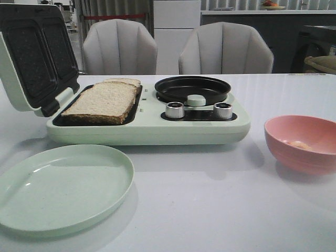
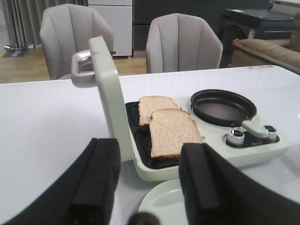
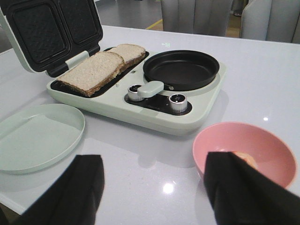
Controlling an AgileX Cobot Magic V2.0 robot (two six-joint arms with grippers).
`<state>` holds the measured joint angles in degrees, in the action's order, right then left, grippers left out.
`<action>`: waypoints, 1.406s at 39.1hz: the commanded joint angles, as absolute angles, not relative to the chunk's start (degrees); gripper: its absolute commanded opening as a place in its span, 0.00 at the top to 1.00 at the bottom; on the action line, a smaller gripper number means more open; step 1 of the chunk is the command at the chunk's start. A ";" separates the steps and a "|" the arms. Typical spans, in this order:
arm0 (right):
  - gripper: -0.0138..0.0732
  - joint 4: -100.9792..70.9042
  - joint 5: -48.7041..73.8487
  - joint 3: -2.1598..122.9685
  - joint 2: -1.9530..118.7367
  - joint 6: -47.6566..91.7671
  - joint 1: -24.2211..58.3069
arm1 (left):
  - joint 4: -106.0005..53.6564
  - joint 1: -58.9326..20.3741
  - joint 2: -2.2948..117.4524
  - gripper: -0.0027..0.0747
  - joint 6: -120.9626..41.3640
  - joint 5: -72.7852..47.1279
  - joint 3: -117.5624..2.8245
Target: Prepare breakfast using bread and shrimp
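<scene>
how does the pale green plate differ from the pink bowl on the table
The flat pale green round plate is shallow and wide; the pink round bowl is deep and narrower across. The plate lies in front of the sandwich maker's bread side, toward the robot's left; the bowl stands off the maker's pan end, toward its right. The plate is bare; the bowl holds some pale orange shrimp. Both rest upright on the white table, untouched by either gripper.
</scene>
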<state>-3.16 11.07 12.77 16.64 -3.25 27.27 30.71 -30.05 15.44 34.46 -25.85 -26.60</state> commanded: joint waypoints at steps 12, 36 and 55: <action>0.21 -3.10 6.91 14.45 16.85 -3.20 27.11 | 52.63 -30.11 40.94 0.45 54.93 -25.62 -46.94; 0.21 -3.10 6.91 14.45 16.85 -3.20 27.11 | 13.72 -3.64 69.28 0.51 38.55 -20.20 -68.35; 0.21 -3.10 6.91 14.45 16.85 -3.20 27.11 | -68.19 12.87 82.93 0.51 -28.23 -34.19 -69.85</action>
